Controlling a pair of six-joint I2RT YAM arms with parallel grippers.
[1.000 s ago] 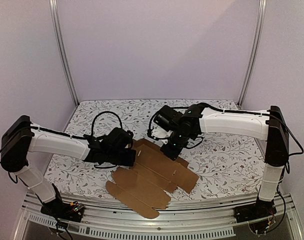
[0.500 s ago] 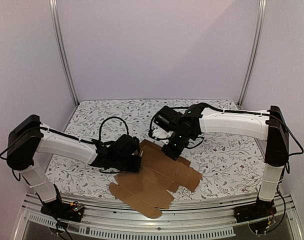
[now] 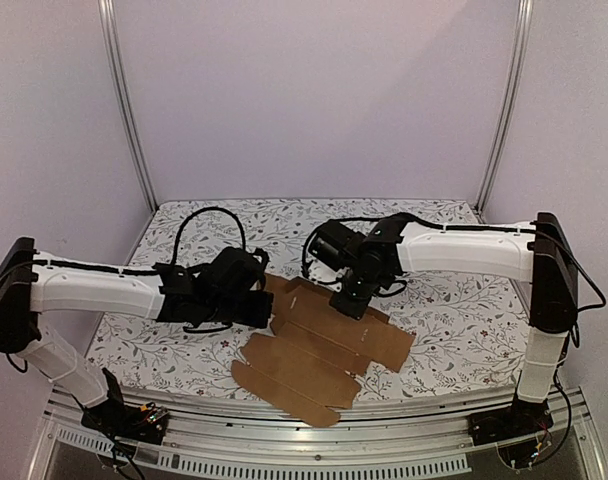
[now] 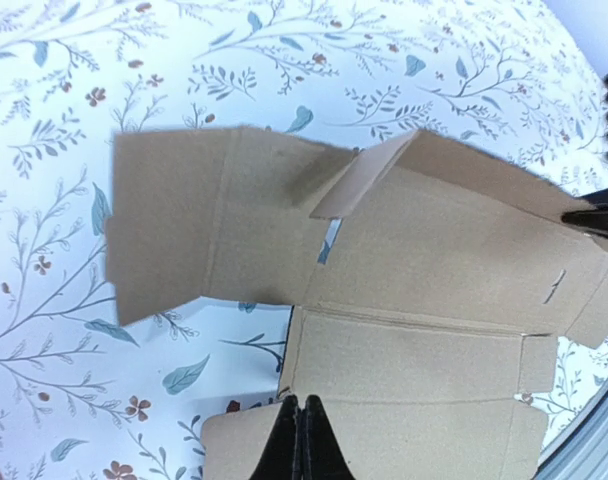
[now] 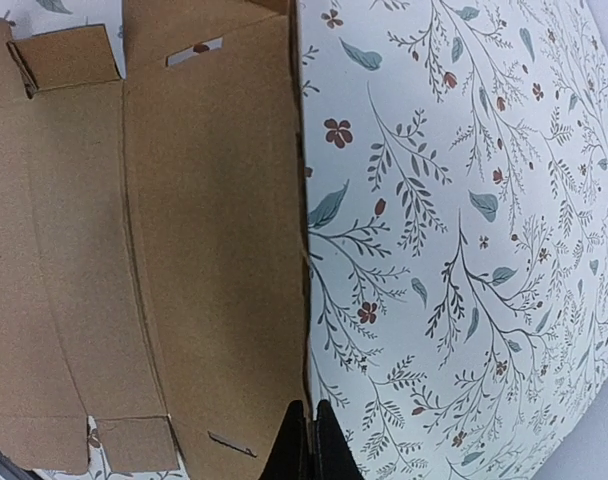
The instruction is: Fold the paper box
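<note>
The paper box (image 3: 324, 345) is a flat brown die-cut cardboard sheet with flaps and slots, lying in the middle of the table. My left gripper (image 3: 264, 308) is shut, its tips above the sheet's left side. In the left wrist view the gripper (image 4: 301, 402) hovers over the box (image 4: 434, 260) by a notch between a flap and a panel, and one far flap stands slightly raised. My right gripper (image 3: 346, 303) is shut at the sheet's far edge. In the right wrist view the gripper (image 5: 310, 408) sits right on the edge of the box (image 5: 184, 250).
The table (image 3: 184, 240) has a white floral cover. A metal rail (image 3: 384, 455) runs along its near edge, close to the sheet's front corner. Two upright frame posts (image 3: 129, 110) stand at the back corners, with plain walls around.
The sheet has slid and turned to the right, towards the right arm. The left gripper went forward over it, then drew back to its left side. The right gripper shifted slightly.
</note>
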